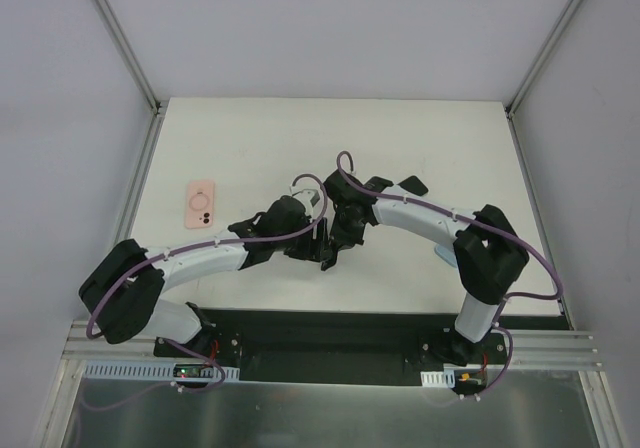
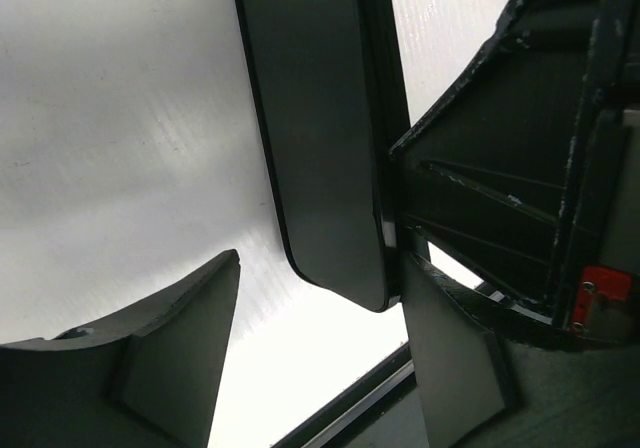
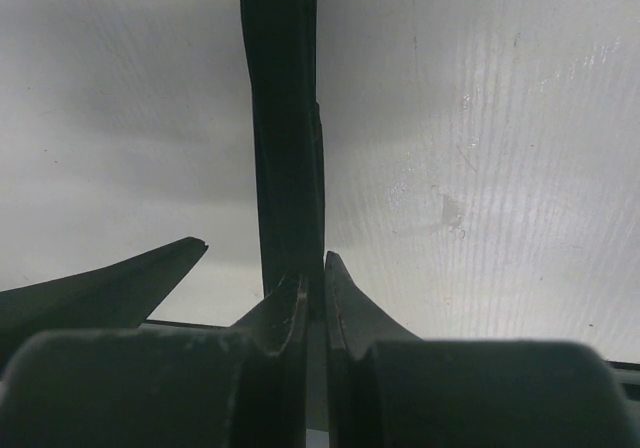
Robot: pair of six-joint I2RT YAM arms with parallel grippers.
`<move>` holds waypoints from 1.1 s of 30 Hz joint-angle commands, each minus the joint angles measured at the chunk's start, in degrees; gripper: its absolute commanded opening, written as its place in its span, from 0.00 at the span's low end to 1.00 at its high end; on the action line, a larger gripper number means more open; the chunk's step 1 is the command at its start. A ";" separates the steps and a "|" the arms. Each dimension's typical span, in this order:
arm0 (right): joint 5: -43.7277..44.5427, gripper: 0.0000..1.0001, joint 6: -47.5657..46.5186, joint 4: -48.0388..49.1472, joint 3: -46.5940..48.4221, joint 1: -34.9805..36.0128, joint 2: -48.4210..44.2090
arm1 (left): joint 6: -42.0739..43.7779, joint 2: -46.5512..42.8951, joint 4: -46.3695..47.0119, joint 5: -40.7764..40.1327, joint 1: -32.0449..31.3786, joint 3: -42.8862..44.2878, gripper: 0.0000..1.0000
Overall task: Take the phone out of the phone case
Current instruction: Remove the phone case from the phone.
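Note:
A dark phone (image 3: 285,118) shows edge-on in the right wrist view, and my right gripper (image 3: 315,268) is shut on its lower end. In the left wrist view the same phone (image 2: 320,138) is a flat dark slab between the wide-apart fingers of my left gripper (image 2: 322,258), next to the right-hand finger (image 2: 450,358). The pink phone case (image 1: 200,206) lies flat on the table to the left, apart from both grippers. In the top view my left gripper (image 1: 318,253) and right gripper (image 1: 335,246) meet mid-table and mostly hide the phone.
The white table (image 1: 250,138) is walled by metal rails at left (image 1: 140,193) and right (image 1: 535,198). A small light blue object (image 1: 445,254) shows beside the right arm's elbow. The black base plate (image 1: 330,333) runs along the near edge.

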 commanded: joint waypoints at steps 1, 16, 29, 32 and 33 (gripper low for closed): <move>-3.06 0.01 0.33 -1.78 1.72 0.03 -0.77 | 2.09 1.96 -0.22 -5.44 -0.70 0.44 0.60; -3.06 0.01 -0.55 0.15 -3.20 0.03 -1.21 | 1.74 6.97 -0.04 -6.59 -0.87 -0.52 0.33; -2.62 0.01 -2.66 1.12 -5.57 -0.06 -2.88 | 1.30 8.03 -1.71 -11.68 -0.70 -1.23 0.18; -2.79 0.01 -2.92 1.21 -5.57 -0.15 -3.32 | 1.48 8.12 -4.77 -14.23 -0.78 -0.53 0.17; -2.80 0.01 -2.92 1.21 -5.57 -0.15 -3.50 | 1.74 7.94 -5.31 -14.93 -0.87 -0.35 0.17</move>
